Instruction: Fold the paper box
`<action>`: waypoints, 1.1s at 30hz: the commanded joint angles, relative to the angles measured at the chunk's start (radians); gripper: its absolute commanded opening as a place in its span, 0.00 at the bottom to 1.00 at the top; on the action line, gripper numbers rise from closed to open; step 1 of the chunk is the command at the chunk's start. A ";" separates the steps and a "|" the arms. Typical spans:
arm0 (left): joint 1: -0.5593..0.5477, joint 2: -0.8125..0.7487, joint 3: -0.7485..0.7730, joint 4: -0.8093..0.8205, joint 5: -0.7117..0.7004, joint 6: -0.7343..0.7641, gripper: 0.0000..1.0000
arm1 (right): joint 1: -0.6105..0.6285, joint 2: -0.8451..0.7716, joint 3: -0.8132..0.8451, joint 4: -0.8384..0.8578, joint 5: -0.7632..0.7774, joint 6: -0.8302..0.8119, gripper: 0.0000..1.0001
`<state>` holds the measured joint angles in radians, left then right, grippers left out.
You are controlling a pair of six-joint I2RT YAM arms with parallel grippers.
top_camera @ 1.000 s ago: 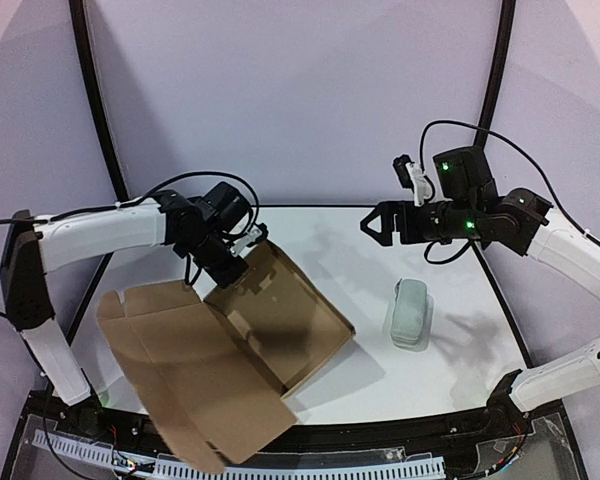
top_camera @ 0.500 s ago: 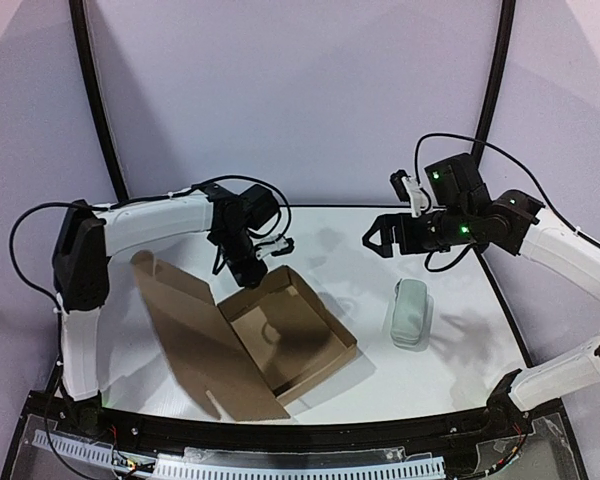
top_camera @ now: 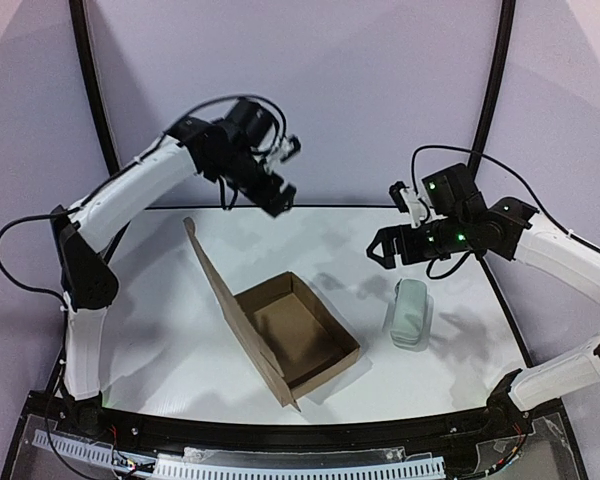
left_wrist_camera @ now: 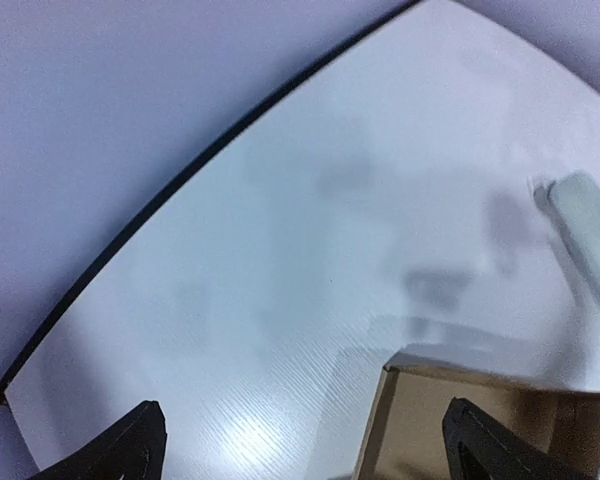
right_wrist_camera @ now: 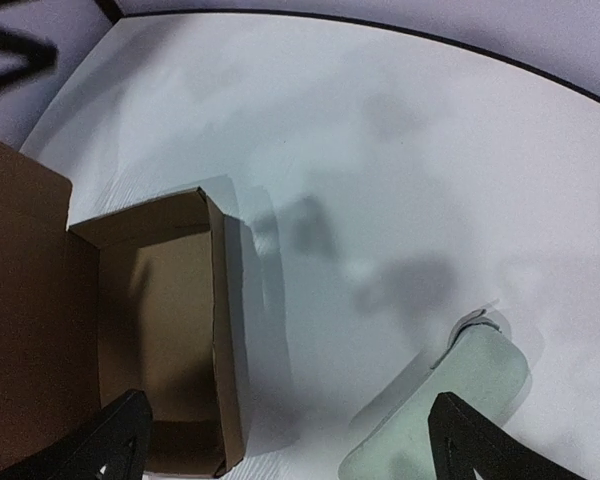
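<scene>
The brown paper box (top_camera: 298,338) sits on the white table (top_camera: 150,300) as an open shallow tray, with its lid panel (top_camera: 230,305) standing upright along its left side. My left gripper (top_camera: 288,172) is open and empty, raised high above the table's back edge, well clear of the box. In the left wrist view it (left_wrist_camera: 305,450) looks down on a corner of the box (left_wrist_camera: 480,425). My right gripper (top_camera: 376,250) is open and empty, hovering right of the box. In the right wrist view it (right_wrist_camera: 295,440) spans bare table between the box (right_wrist_camera: 160,330) and the oblong.
A small pale grey-green oblong (top_camera: 410,312) lies on the table right of the box, under my right arm; it also shows as the oblong (right_wrist_camera: 460,410) in the right wrist view and as the oblong (left_wrist_camera: 590,230) in the left wrist view. A black rim (top_camera: 310,207) bounds the table's back.
My left gripper opened, let go of the box and rose up and back. The box settled flat, its lid swinging from lying open to standing upright. The right gripper dropped slightly.
</scene>
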<state>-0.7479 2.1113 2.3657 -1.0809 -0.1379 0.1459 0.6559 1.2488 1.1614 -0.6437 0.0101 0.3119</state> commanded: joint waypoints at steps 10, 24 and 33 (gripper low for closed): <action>0.005 -0.665 -0.477 -0.001 -0.524 -0.487 0.99 | 0.161 -0.162 -0.283 0.089 -0.319 -0.241 0.98; 0.005 -1.175 -1.253 -0.201 -0.557 -1.203 0.99 | 0.644 0.135 -0.344 0.372 -0.495 -0.172 0.96; 0.006 -1.177 -1.100 -0.489 -0.596 -1.314 0.99 | 0.717 0.560 -0.078 0.748 -0.339 -0.015 0.92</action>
<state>-0.7433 0.9478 1.1652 -1.3136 -0.6952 -1.0832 1.3560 1.7020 0.9730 -0.1318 -0.4427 0.1951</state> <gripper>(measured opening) 0.987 0.932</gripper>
